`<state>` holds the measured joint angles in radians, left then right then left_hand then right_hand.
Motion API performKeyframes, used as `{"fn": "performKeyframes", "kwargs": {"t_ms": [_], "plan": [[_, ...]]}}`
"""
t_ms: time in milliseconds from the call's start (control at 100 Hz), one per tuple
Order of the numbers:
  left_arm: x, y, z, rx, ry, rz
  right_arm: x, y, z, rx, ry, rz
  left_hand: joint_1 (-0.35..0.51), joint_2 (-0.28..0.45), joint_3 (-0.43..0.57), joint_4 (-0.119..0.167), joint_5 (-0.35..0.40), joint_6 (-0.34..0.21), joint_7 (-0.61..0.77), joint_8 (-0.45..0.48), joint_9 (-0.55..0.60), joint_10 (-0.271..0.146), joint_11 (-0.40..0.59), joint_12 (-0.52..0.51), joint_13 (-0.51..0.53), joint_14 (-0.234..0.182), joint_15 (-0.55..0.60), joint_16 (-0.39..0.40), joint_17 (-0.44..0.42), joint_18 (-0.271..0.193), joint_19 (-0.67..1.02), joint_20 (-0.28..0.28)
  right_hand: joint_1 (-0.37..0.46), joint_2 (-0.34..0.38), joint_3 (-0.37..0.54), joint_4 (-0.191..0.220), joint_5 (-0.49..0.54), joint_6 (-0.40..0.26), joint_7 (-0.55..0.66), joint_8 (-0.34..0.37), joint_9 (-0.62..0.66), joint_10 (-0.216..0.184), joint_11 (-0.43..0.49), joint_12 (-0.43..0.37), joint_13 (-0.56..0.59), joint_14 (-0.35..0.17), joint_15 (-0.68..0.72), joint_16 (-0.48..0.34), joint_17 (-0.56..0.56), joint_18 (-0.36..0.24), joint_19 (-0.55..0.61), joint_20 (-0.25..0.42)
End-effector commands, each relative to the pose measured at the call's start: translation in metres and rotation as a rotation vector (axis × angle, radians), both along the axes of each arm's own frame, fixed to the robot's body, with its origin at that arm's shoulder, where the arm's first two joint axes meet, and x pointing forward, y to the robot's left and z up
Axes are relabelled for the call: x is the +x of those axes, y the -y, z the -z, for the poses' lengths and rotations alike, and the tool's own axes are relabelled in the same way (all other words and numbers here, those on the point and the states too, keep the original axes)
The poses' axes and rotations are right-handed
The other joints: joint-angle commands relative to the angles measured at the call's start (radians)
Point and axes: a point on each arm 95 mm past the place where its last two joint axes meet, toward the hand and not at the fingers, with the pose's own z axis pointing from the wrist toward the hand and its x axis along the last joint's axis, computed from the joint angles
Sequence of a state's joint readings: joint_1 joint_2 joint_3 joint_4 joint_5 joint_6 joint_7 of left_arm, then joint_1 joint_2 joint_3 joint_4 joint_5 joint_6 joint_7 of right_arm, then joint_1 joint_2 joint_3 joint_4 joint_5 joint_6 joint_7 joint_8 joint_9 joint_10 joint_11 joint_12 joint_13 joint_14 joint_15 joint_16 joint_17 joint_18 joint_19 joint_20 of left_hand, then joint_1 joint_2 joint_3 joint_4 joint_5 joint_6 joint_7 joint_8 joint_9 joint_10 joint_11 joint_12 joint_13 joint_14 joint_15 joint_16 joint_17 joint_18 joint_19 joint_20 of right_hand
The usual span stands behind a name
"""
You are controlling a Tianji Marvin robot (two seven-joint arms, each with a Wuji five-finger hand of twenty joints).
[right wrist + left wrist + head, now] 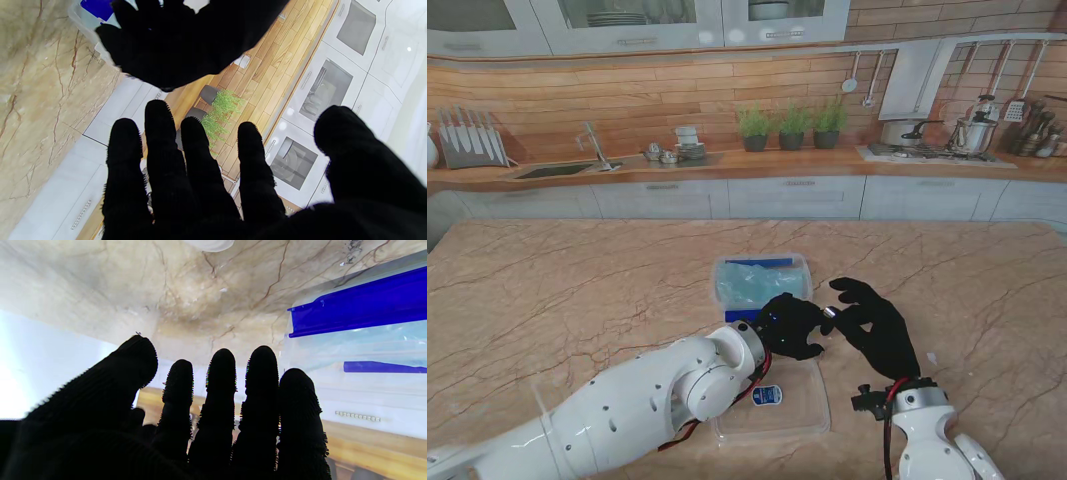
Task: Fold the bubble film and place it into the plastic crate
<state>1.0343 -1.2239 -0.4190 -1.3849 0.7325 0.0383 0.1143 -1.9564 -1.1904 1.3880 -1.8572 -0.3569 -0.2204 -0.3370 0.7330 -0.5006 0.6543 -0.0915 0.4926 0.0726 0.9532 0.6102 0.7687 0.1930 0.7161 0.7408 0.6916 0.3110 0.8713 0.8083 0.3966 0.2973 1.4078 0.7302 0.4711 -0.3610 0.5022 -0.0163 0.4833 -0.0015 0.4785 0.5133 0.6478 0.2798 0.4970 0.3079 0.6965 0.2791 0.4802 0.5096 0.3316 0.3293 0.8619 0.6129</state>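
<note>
Left robot hand (789,325) sits center frame at the near rim of the crate (799,268), fingers (222,373) partly curled, holding nothing; right robot hand (874,322) just right of it, splayed and also empty, the two nearly touching at the fingertips. Bubble film (755,284) is already bunched inside the crate, upper center of the stand view, with the clear lid (802,405) flat on the desk (557,290) toward the bottom. Looks like the placing is basically done, so my call: lift both hands straight up and clear without snagging the film or nudging the crate, then check nothing hangs over the rim.
</note>
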Motion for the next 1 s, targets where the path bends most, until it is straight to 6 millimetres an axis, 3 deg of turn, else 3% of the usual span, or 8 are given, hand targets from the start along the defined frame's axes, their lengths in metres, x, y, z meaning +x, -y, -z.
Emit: {"fn": "performKeyframes", "kwargs": {"t_ms": [0,240,340,450,540,610,810,990], "plan": [[-0.009,-0.008,0.003,0.002,-0.011,0.0,-0.001,-0.001,0.001,-0.001,0.0,-0.005,-0.028,0.04,-0.032,-0.016,0.011,0.018,-0.042,-0.018,-0.024,0.018,-0.016,-0.011,-0.015,0.027,-0.017,-0.015,-0.014,0.025,0.0,-0.009,-0.03,0.046,-0.022,0.023,0.009,-0.014,-0.019,0.001,-0.006,0.006,-0.006,-0.009,-0.008,0.003,0.015,0.013,-0.008,-0.004,-0.001,0.021],[-0.018,-0.051,-0.013,-0.066,-0.129,-0.115,-0.002,-0.003,0.002,-0.035,-0.06,-0.046,-0.021,0.165,-0.185,0.004,0.044,0.034,-0.138,-0.053,-0.005,0.031,-0.021,0.005,-0.022,0.06,-0.003,0.006,-0.023,0.044,-0.007,-0.002,-0.026,0.063,-0.032,0.022,0.103,0.013,0.001,0.016,0.066,0.054,0.153,0.089,0.049,0.024,0.302,0.17,0.016,-0.008,0.08,0.043],[-0.023,-0.076,-0.018,-0.069,-0.183,-0.184,-0.001,-0.005,0.003,-0.1,-0.097,-0.073,-0.031,0.233,-0.302,0.041,0.066,0.058,-0.182,-0.051,0.028,0.035,0.018,0.048,0.007,0.077,0.06,0.046,0.01,0.053,0.031,0.05,-0.023,0.069,-0.034,0.022,0.173,0.008,0.024,0.031,0.104,0.056,0.177,0.1,0.079,0.029,0.343,0.185,0.031,0.001,0.102,0.047],[-0.028,-0.104,-0.02,-0.057,-0.229,-0.264,0.0,-0.008,0.004,-0.125,-0.135,-0.111,-0.01,0.283,-0.451,0.053,0.107,0.083,-0.188,-0.044,0.107,0.035,0.093,0.109,0.094,0.097,0.173,0.099,0.116,0.064,0.121,0.136,-0.008,0.071,-0.042,0.027,0.222,0.015,0.046,0.066,0.134,0.064,0.208,0.115,0.098,0.041,0.393,0.202,0.038,0.007,0.134,0.044],[-0.034,-0.126,-0.017,-0.046,-0.281,-0.338,-0.001,-0.01,0.004,-0.156,-0.174,-0.136,0.04,0.35,-0.579,0.06,0.134,0.096,-0.138,-0.019,0.147,0.045,0.124,0.117,0.133,0.124,0.223,0.103,0.172,0.077,0.171,0.148,-0.007,0.08,-0.045,0.026,0.251,0.018,0.06,0.081,0.152,0.068,0.22,0.119,0.109,0.049,0.414,0.21,0.042,0.01,0.15,0.045],[-0.039,-0.139,-0.014,-0.045,-0.323,-0.397,-0.002,-0.01,0.005,-0.19,-0.207,-0.15,0.074,0.395,-0.634,0.06,0.131,0.107,-0.061,0.067,0.144,0.07,0.09,0.089,0.105,0.163,0.182,0.081,0.134,0.117,0.128,0.156,0.003,0.088,-0.057,0.028,0.3,0.013,0.088,0.12,0.192,0.075,0.278,0.145,0.14,0.061,0.497,0.244,0.053,0.019,0.187,0.044],[-0.056,-0.164,-0.003,-0.012,-0.41,-0.496,-0.005,-0.009,0.005,-0.315,-0.231,-0.177,0.086,0.517,-0.673,0.054,0.204,0.157,0.058,0.217,0.149,0.116,-0.011,-0.026,0.048,0.217,0.054,-0.034,0.051,0.188,0.014,0.11,0.027,0.089,-0.069,0.036,0.49,0.035,0.202,0.205,0.376,0.121,0.48,0.218,0.346,0.099,0.779,0.309,0.172,0.062,0.384,0.043],[-0.069,-0.173,0.005,0.061,-0.521,-0.546,-0.011,-0.005,0.009,-0.459,-0.307,-0.188,0.031,0.6,-0.682,0.055,0.288,0.163,0.147,0.25,0.255,0.127,0.057,-0.036,0.167,0.24,0.14,-0.047,0.197,0.248,0.1,0.104,0.009,0.105,-0.071,0.044,0.52,0.046,0.258,0.273,0.432,0.162,0.609,0.276,0.481,0.071,0.988,0.32,0.297,0.041,0.623,0.076]]}}
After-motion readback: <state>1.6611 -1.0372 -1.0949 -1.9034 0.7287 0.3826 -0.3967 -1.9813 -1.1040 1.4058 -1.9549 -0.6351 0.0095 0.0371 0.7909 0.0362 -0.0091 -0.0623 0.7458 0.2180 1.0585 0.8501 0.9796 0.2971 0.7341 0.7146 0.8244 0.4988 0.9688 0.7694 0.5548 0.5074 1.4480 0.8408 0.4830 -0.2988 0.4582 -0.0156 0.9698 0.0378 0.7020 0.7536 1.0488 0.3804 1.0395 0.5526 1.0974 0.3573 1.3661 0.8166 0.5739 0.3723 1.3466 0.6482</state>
